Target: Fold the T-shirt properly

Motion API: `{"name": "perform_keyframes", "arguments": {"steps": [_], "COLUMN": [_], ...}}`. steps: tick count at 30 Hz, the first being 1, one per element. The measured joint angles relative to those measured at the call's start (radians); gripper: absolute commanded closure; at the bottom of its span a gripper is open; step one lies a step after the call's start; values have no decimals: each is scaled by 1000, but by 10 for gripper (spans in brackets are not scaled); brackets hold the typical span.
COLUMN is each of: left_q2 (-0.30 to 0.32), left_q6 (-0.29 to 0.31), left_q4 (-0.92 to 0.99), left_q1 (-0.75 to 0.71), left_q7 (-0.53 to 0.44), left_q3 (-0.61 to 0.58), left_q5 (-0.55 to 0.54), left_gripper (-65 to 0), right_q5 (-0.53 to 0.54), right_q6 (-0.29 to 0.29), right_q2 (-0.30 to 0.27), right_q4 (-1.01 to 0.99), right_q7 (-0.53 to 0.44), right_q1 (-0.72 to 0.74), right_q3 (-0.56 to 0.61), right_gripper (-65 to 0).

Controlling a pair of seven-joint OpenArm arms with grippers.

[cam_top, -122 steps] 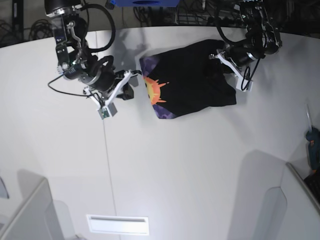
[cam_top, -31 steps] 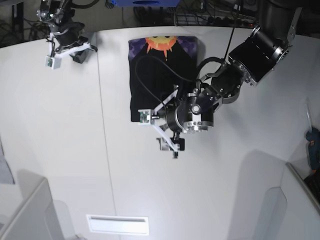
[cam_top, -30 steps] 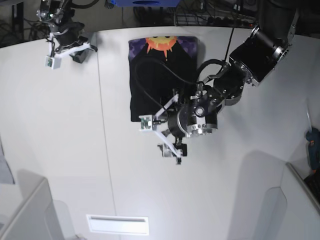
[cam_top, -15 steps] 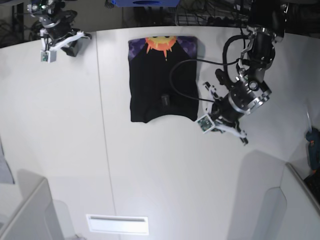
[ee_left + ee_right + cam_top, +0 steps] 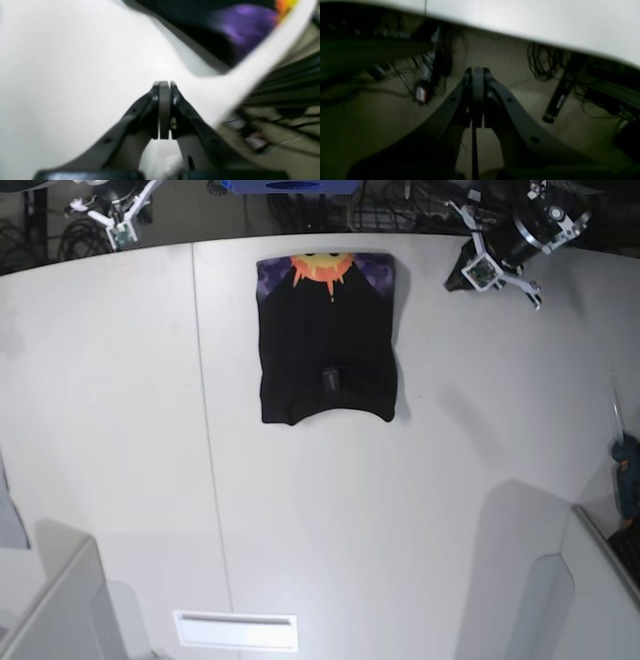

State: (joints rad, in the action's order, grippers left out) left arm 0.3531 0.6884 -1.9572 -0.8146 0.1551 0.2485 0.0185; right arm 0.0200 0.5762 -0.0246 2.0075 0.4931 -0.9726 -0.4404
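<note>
Since the earlier frame both arms have retracted to the far corners, the left tool (image 5: 164, 86) and right tool (image 5: 475, 72) pressed together empty, leaving the T-shirt (image 5: 328, 335) folded flat on the surface (image 5: 300, 520), unobstructed.

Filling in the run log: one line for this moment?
T-shirt: folded, on table | left tool: shut, empty | right tool: shut, empty
</note>
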Motion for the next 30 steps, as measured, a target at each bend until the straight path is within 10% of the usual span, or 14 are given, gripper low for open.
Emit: {"name": "perform_keyframes", "arguments": {"steps": [9,18,25,30], "left_q2": [-111,-137,-146,-146], "left_q6": [1,-135,-221,-220], "left_q4": [57,543,1043,1355], "left_q1": [-269,-218,8,212], "left_q7": [-70,-238,-357,-423], "left_q3": [42,-58,-232,-341], "left_q5": [3,2,-1,-13], "left_gripper": [0,0,0,0], "right_q5": [97,109,99,108], "right_q6": [90,90,80,-122], "right_q2": [-194,-359,-344,-290], "right_q4": [-106,-501,-890,-1179], "right_q7": [332,166,17,-198], "right_q1": [-9,87,262,371], "right_q3": [16,325,492,568], "right_gripper": [0,0,0,0]}}
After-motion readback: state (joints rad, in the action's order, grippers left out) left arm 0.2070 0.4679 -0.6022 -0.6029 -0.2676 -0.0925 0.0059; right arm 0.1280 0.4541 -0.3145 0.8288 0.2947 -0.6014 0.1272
